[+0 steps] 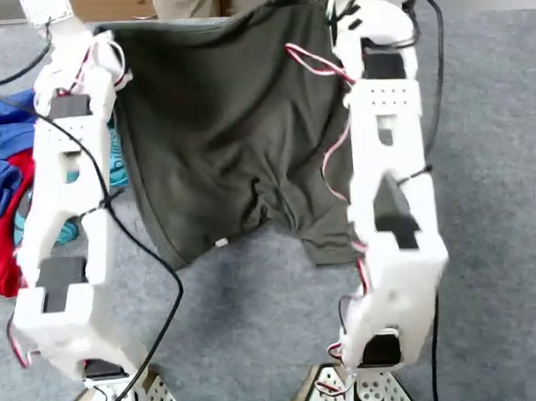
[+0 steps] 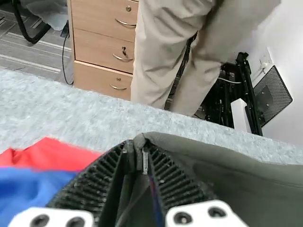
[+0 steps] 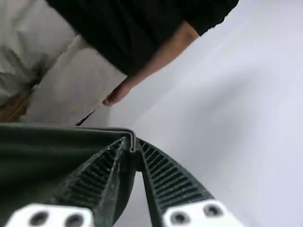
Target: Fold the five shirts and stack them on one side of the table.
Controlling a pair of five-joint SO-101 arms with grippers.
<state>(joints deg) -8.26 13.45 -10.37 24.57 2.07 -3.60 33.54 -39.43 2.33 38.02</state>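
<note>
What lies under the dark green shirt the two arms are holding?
Grey table covering shows around the dark green shirt. A teal garment meets its edge beside the red and blue pile; whether anything continues underneath is covered by the cloth.

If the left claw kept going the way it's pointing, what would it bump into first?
Probably the person's trousers beyond the far edge of the table; depth is unclear. The left gripper is shut on the dark shirt.
</note>
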